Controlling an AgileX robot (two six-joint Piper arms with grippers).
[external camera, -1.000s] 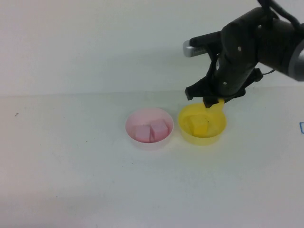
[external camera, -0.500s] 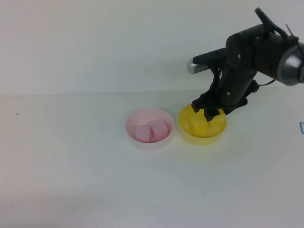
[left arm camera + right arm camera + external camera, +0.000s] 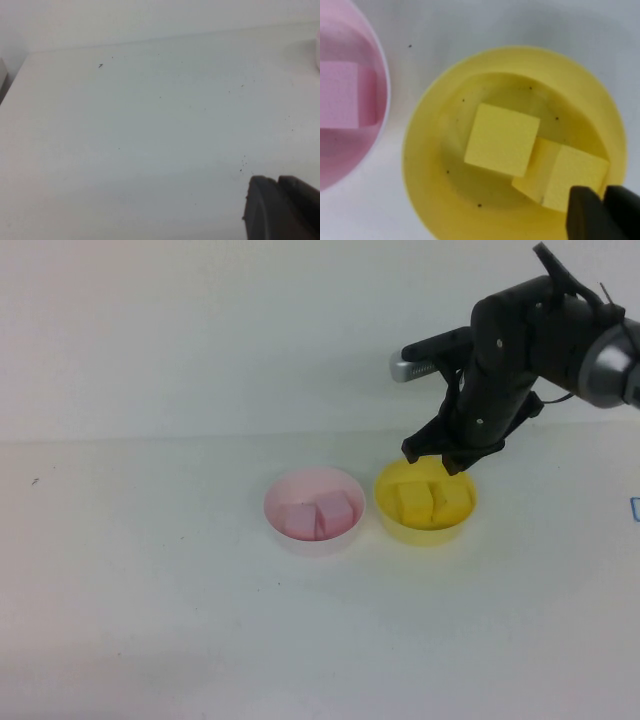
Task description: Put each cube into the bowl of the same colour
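The yellow bowl (image 3: 425, 537) holds two yellow cubes (image 3: 412, 502) (image 3: 452, 502) side by side. The pink bowl (image 3: 275, 490) just left of it holds two pink cubes (image 3: 297, 519) (image 3: 337, 510). My right gripper (image 3: 435, 460) hovers closing and empty just above the yellow bowl's far rim. The right wrist view looks down on the yellow bowl (image 3: 425, 165), its two cubes (image 3: 502, 140) (image 3: 575, 177) and part of the pink bowl (image 3: 375, 125). My left gripper (image 3: 280, 200) shows only in the left wrist view, over bare table, far from the bowls.
The white table (image 3: 150, 620) runs back to a white wall. A small blue mark (image 3: 635, 507) sits at the right edge. The right arm (image 3: 540, 330) reaches in from the upper right.
My right gripper lowered the second yellow cube into the yellow bowl, let it go, and has risen a little. Both yellow cubes now lie in the bowl.
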